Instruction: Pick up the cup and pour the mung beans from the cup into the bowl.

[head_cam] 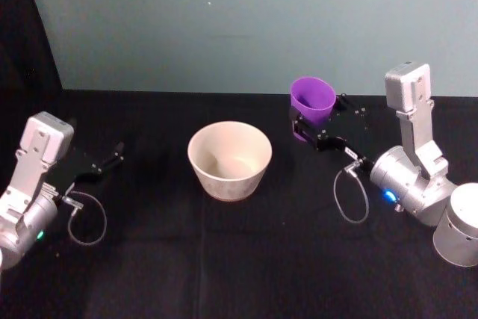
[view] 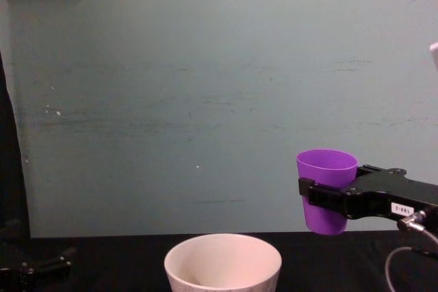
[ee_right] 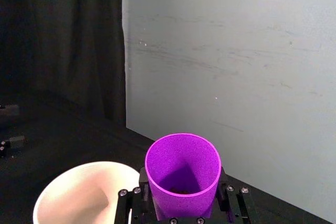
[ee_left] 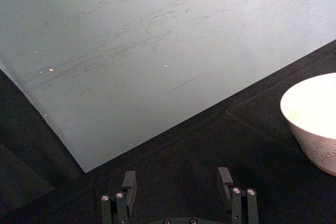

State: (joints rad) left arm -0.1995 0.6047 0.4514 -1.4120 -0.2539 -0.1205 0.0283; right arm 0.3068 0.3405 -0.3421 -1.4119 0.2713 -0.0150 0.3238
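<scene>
My right gripper (head_cam: 309, 129) is shut on the purple cup (head_cam: 312, 99) and holds it upright in the air, to the right of the bowl and above the table. The chest view shows the cup (view: 327, 189) clear of the table, higher than the bowl's rim (view: 223, 251). Deep in the cup (ee_right: 182, 172) a few dark mung beans (ee_right: 181, 190) show at the bottom. The off-white bowl (head_cam: 229, 159) stands on the black table at the centre. My left gripper (head_cam: 104, 163) rests open near the table's left side, well apart from the bowl (ee_left: 315, 124).
A black cloth covers the table (head_cam: 224, 259). A pale green wall (head_cam: 246, 20) closes the back, with a dark curtain (ee_right: 58, 45) at the left. Cable loops hang from both wrists (head_cam: 351, 196).
</scene>
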